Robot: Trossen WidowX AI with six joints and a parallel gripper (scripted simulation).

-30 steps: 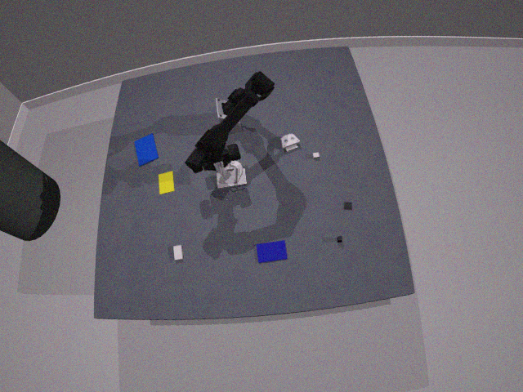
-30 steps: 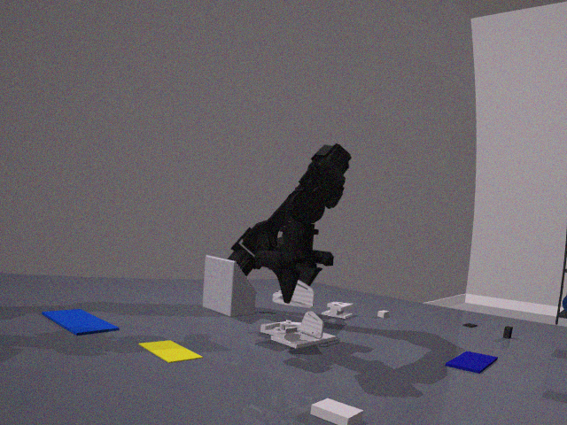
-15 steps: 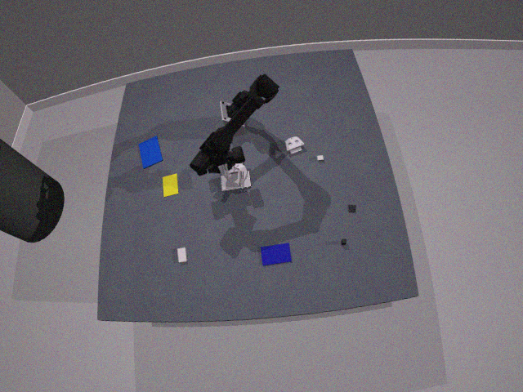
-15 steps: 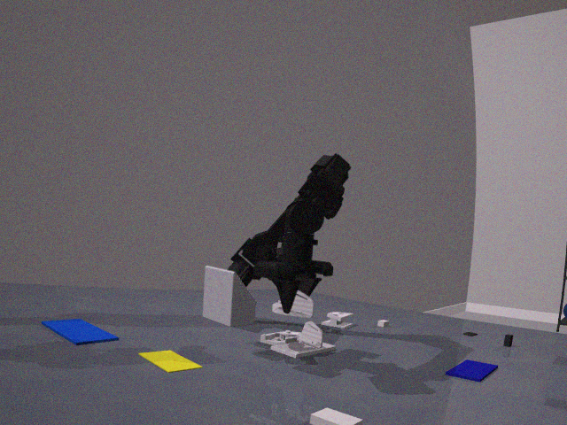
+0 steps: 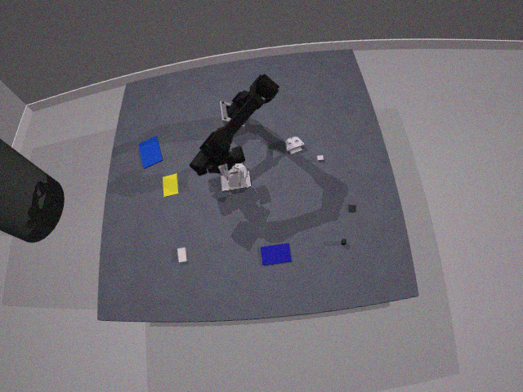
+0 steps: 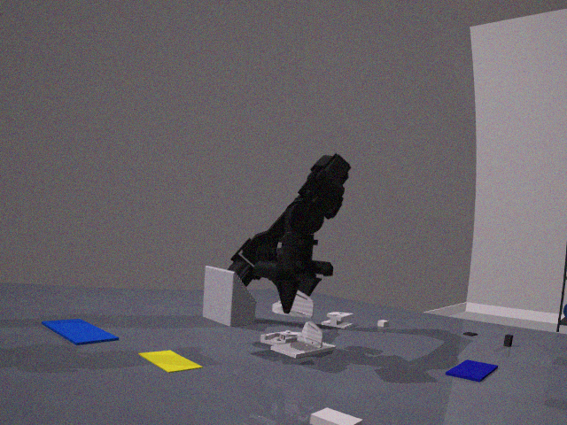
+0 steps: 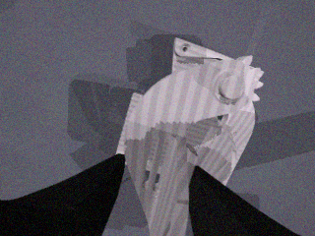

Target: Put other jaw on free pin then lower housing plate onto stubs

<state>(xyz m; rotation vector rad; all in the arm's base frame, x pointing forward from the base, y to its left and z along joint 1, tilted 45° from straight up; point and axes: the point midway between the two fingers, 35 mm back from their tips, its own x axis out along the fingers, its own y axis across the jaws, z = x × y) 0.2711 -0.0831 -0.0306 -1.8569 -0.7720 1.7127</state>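
Observation:
My gripper (image 6: 299, 303) (image 7: 157, 167) is shut on a white jaw (image 6: 302, 307) (image 7: 162, 105), which hangs tilted above the white base (image 6: 295, 351) (image 5: 228, 186) with a visible gap in the exterior view. The held jaw's round hub and gear teeth are at the upper right in the wrist view. The other jaw (image 6: 311, 335) sits at the right part of the base. The held jaw covers much of the base in the wrist view, and the free pin cannot be made out clearly. The white housing plate (image 5: 294, 143) (image 6: 337, 315) lies apart from the base, with its stubs unclear.
A yellow plate (image 5: 170, 184) (image 6: 169, 360) and a blue plate (image 5: 150, 152) (image 6: 80, 331) lie left of the base. A dark blue plate (image 5: 275, 254) (image 6: 471, 369), a white block (image 5: 181, 255), a small white block (image 5: 319, 158) and dark cubes (image 5: 351, 208) (image 5: 343, 242) are farther out.

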